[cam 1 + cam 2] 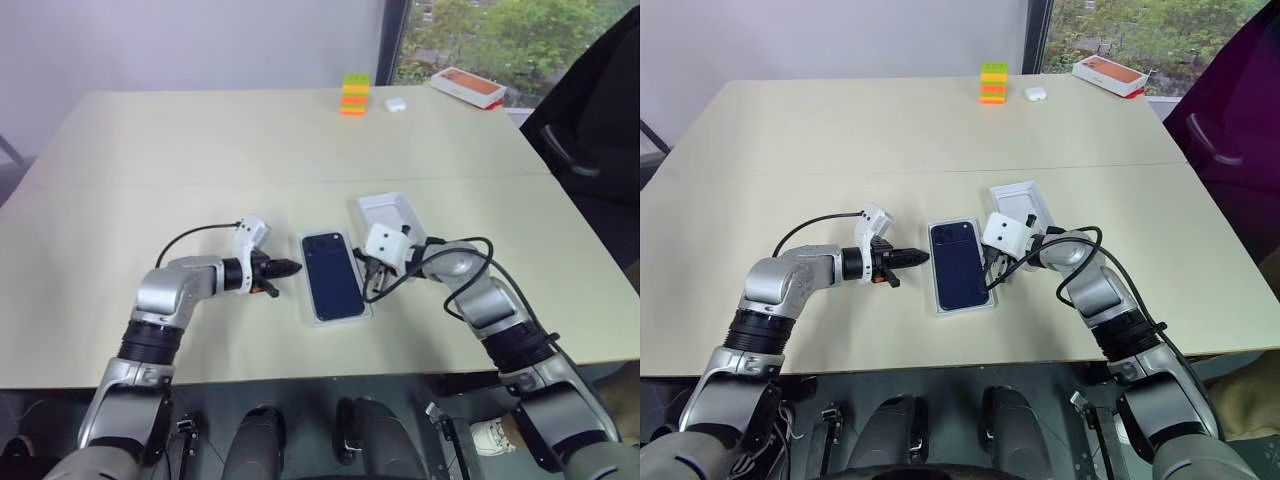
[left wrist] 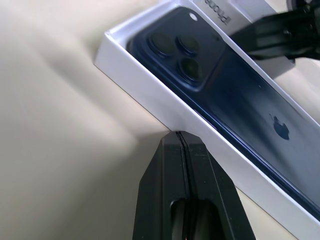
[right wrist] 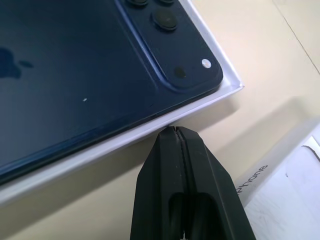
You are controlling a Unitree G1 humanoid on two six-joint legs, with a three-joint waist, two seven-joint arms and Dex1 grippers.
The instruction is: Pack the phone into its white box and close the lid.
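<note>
Across the middle of the frame spreads the beige table (image 1: 200, 200); at lower centre the shallow white box (image 1: 309, 300) cradles the dark navy glossy phone (image 1: 331, 275), back up, with the white lid (image 1: 385, 212) upper right. Both black grippers, left (image 1: 288, 268) and right (image 1: 372, 291), flank the box, pinched closed, empty.
</note>
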